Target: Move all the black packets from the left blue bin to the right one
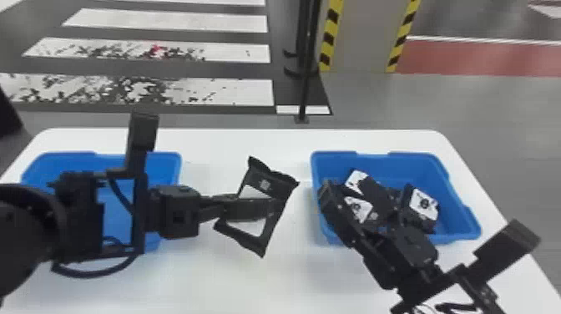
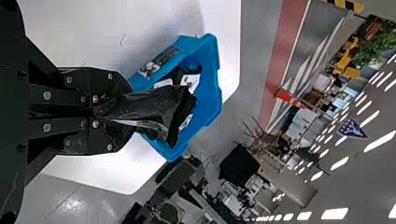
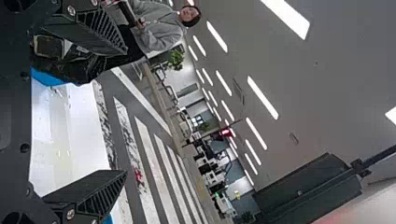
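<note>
Over the table between the bins, my left gripper is shut on a black packet with a white label. In the left wrist view, my left gripper pinches the packet. My right gripper is over the right blue bin, which holds several black packets with white labels. In the right wrist view, the fingers of my right gripper stand wide apart. The left blue bin is partly covered by my left arm, which hides much of its inside.
Both bins stand on a white table, with bare tabletop between them. A thin black pole rises from the floor behind the table, beside a pillar with yellow-and-black striped edges.
</note>
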Controlling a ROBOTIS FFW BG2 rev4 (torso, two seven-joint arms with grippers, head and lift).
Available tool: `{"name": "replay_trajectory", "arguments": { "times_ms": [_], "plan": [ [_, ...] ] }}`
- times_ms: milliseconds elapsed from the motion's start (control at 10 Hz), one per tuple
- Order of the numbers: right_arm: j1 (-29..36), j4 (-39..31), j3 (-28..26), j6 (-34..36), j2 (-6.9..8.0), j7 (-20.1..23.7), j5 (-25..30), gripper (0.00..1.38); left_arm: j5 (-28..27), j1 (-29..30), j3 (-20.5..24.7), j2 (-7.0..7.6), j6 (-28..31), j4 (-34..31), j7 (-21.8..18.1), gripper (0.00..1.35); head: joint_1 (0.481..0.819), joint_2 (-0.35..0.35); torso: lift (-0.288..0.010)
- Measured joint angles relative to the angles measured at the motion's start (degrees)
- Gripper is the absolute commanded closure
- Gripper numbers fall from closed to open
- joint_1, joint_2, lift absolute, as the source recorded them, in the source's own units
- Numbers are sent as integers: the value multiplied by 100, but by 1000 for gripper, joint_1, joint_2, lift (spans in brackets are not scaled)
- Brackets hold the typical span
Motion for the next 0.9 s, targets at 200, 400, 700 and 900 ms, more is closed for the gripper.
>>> {"name": "replay_trajectory", "arguments": {
  "times_ms": [200,400,700,900],
  "plan": [
    [-137,75,41,66,-11,77,-66,119,135,-55,-255,-9,-55,0,-5,1199,695,-107,-185],
    [-280,211,102,140,-19,221,-113,121,197,-143,-426,-28,-123,0,-10,1199,695,-117,-185],
    [-513,555,143,169,-29,391,-264,708,265,-210,-571,-41,-179,0,-19,1199,695,-119,-185],
    [-540,718,145,169,-29,457,-480,1289,271,-213,-601,-47,-214,1,-22,1199,695,-122,-185]
  ]
}}
